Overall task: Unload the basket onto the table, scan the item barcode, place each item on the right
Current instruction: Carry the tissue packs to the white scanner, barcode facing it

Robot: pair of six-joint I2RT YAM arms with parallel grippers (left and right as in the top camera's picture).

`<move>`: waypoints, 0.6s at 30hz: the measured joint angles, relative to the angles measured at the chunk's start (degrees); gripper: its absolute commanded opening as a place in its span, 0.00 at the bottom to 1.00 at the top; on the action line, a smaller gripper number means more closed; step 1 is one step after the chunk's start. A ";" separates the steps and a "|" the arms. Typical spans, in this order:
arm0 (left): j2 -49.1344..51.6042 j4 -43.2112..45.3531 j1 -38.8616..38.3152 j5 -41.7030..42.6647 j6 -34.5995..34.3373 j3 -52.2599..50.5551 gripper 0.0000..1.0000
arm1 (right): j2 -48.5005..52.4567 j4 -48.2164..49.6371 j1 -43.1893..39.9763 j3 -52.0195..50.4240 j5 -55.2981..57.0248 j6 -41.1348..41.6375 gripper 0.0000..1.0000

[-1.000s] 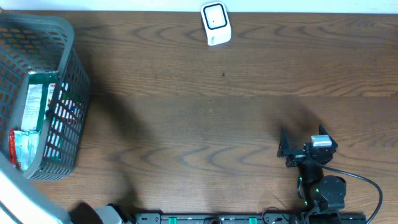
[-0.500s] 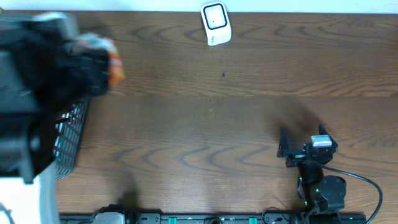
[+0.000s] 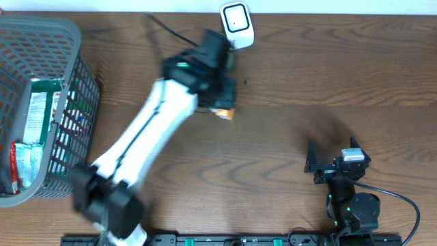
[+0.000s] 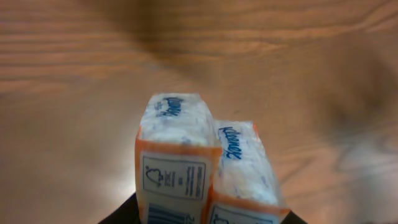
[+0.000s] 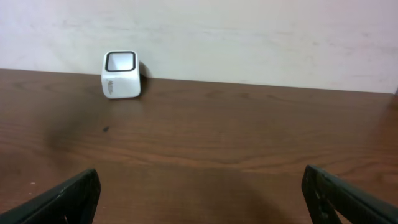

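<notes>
The left hand (image 3: 218, 96) is clamped on 2 tissue packs (image 4: 205, 168), which sit side by side between its fingers, orange-edged ends toward the wrist camera, blue printed bars on the near face. The packs hang above the wooden counter (image 3: 287, 82), not touching it. Just beyond this hand stands the white scanner (image 3: 237, 26), near the counter's far edge. Well off to the hand's left sits a grey basket (image 3: 68, 41) with more packages inside. The right hand (image 5: 205, 199) is held still above the counter with its fingers wide apart, nothing between them, the scanner far ahead of it, to its left.
</notes>
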 measured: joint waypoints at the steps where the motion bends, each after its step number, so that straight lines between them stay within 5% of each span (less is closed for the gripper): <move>1: 2.47 1.60 -1.20 -0.24 -0.70 0.00 0.37 | 0.00 0.00 0.00 0.00 -0.02 0.00 0.99; 9: 16.37 11.67 -8.11 -1.86 -4.37 -0.07 0.35 | 0.00 0.00 0.00 0.00 0.00 0.00 0.99; 18: 19.10 15.04 -10.58 -7.06 -6.49 -0.07 0.37 | 0.00 0.00 0.00 0.00 0.00 0.00 0.99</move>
